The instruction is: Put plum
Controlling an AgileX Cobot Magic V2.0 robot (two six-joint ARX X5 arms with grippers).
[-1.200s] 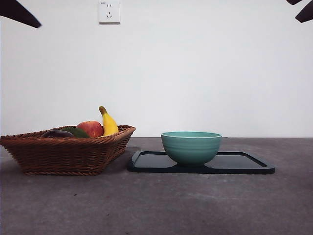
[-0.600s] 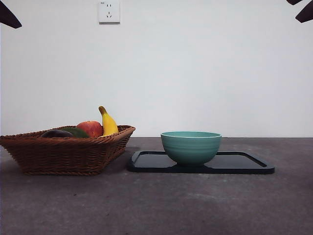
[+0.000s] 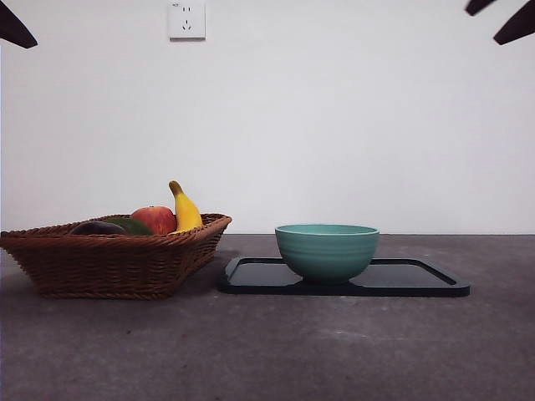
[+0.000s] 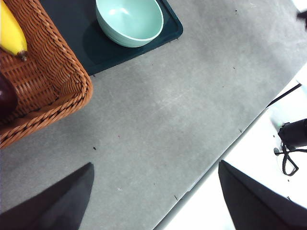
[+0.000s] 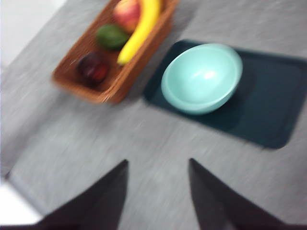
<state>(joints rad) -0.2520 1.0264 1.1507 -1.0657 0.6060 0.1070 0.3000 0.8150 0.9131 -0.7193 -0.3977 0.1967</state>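
The dark maroon plum lies in the wicker basket at the left, beside a green fruit, a red apple and a banana. The right wrist view shows the plum at the basket's near end; the left wrist view catches only its edge. My left gripper hangs open high above the bare table in front of the basket. My right gripper is open too, high over the table in front of the bowl and the basket. Both show only as black tips at the top corners of the front view.
A teal bowl stands empty on a black tray right of the basket. The table's edge runs close by under the left gripper. Grey tabletop lies in front of the basket and tray.
The black tip at the top left has drawn back toward the corner. The tips at the top right have shifted left a little. The fruit, bowl and tray have not moved.
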